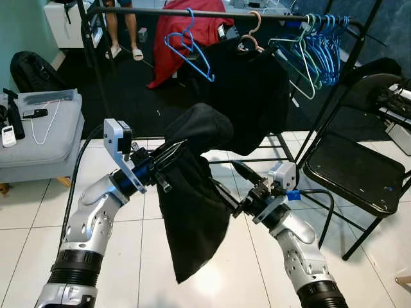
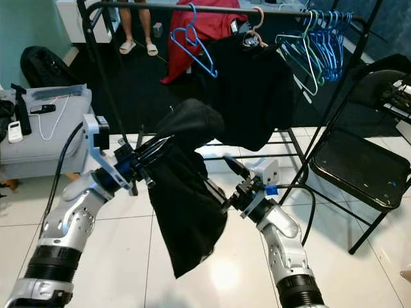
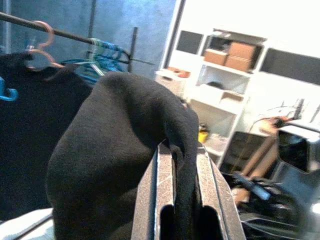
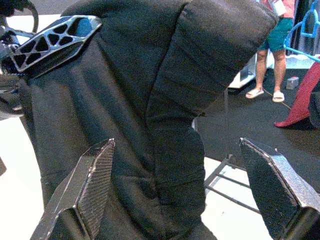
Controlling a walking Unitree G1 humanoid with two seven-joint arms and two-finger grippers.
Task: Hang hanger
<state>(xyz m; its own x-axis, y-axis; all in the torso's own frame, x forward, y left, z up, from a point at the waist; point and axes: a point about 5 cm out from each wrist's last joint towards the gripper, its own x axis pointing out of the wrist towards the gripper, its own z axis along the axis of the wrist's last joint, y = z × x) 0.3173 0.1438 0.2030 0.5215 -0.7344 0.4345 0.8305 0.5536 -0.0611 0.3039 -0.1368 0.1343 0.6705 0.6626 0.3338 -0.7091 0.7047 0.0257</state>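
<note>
Limp black fabric garment (image 1: 192, 192) hangs centre, near black metal rail (image 1: 218, 13). Our left gripper (image 1: 168, 154) pinches its upper fold; right gripper (image 1: 239, 172), fingers spread, touches its side. We judge cloth soft, light, slippery; hold bunched top.

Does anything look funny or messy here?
Yes. The black garment hangs bunched in a lump from the left claw instead of neatly on the rack. The right claw sits open around its folds, not holding it.
</note>
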